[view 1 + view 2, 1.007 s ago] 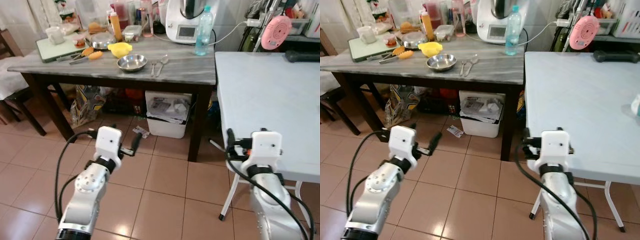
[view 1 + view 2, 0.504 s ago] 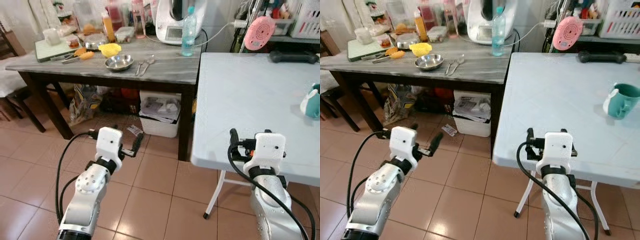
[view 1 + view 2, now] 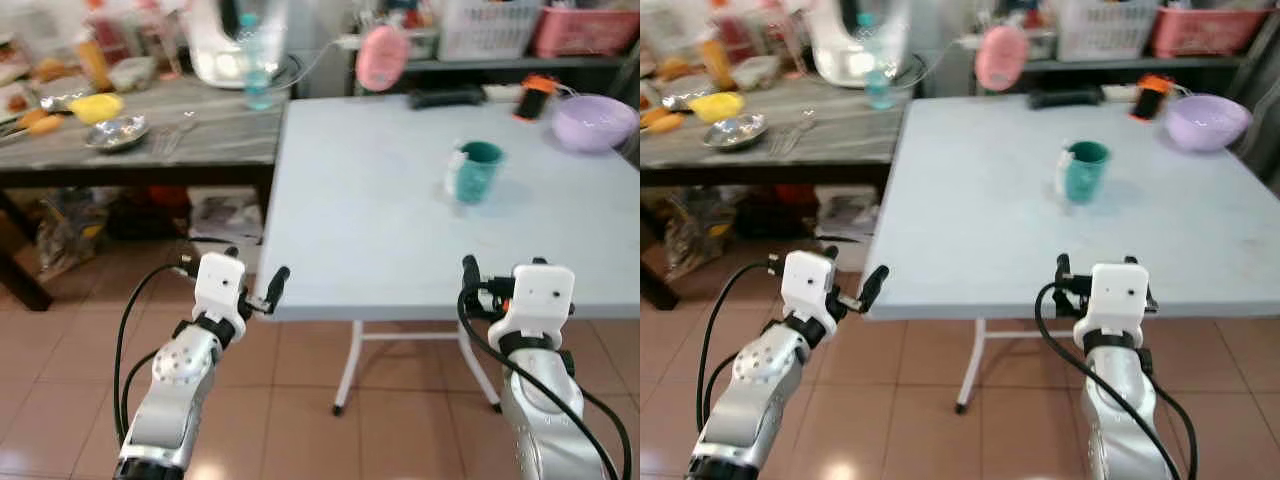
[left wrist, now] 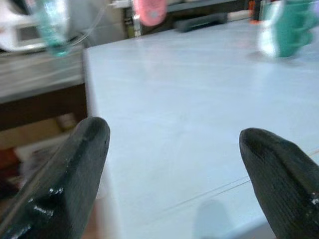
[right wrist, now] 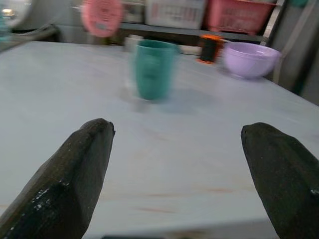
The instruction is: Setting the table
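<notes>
While I move along the near edge of the pale worktop (image 3: 380, 200), my left claw (image 4: 174, 164) hangs with fingers apart and empty. The teal mug (image 3: 476, 171) stands upright mid-worktop, well beyond reach. I judge it rigid, glossy, breakable; I'd pinch its wall, not the handle. My right claw (image 5: 179, 164) is spread too.

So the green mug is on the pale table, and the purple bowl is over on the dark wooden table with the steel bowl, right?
Not quite. The purple bowl sits on the pale table too, at its far right corner, beyond the green mug. The left eye view shows this. The steel bowl is indeed on the dark wooden table.
</notes>
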Controlling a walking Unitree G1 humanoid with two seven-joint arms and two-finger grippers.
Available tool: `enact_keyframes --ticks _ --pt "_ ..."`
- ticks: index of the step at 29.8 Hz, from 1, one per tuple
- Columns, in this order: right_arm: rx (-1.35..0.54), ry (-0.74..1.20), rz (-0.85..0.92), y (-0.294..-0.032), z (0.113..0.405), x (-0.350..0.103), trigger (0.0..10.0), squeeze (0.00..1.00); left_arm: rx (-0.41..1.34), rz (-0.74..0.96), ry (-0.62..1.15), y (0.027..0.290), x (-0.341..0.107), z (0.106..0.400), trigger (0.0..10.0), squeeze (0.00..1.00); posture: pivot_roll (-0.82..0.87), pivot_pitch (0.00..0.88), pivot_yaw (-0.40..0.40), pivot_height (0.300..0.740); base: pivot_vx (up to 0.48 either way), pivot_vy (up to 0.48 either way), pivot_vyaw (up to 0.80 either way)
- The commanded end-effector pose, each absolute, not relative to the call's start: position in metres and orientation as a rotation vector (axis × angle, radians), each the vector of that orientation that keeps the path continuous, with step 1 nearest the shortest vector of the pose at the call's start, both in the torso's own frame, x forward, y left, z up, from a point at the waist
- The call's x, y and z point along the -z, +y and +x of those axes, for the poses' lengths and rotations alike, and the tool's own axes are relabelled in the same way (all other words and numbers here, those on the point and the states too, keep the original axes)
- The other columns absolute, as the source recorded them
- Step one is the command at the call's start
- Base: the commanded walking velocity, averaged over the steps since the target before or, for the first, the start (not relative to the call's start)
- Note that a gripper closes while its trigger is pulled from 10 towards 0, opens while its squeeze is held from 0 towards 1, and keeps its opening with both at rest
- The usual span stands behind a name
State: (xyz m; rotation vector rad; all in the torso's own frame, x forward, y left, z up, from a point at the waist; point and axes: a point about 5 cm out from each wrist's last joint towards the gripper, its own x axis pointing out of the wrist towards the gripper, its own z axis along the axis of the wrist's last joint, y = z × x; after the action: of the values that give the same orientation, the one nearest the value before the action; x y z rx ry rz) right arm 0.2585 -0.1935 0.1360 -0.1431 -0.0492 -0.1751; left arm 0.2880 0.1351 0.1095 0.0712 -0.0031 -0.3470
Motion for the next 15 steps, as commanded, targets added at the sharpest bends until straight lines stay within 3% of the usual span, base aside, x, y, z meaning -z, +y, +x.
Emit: enact_keyframes --ticks 1,15 --pt "0.177 -0.063 -0.141 -0.1947 0.2578 -0.1394 10.0 0.00 0.361 0.076 -0.011 0.1316 -0.1110 0.2876 10.0 0.00 -0.13 0.000 0.079 0.740 0.000 -0.326 0.00" --pt "0.155 -0.071 -0.158 -0.1910 0.2592 -0.1401 10.0 0.00 0.405 0.028 -0.050 0.1269 -0.1164 0.2855 10.0 0.00 -0.13 0.000 0.080 0.740 0.018 0.000 0.00"
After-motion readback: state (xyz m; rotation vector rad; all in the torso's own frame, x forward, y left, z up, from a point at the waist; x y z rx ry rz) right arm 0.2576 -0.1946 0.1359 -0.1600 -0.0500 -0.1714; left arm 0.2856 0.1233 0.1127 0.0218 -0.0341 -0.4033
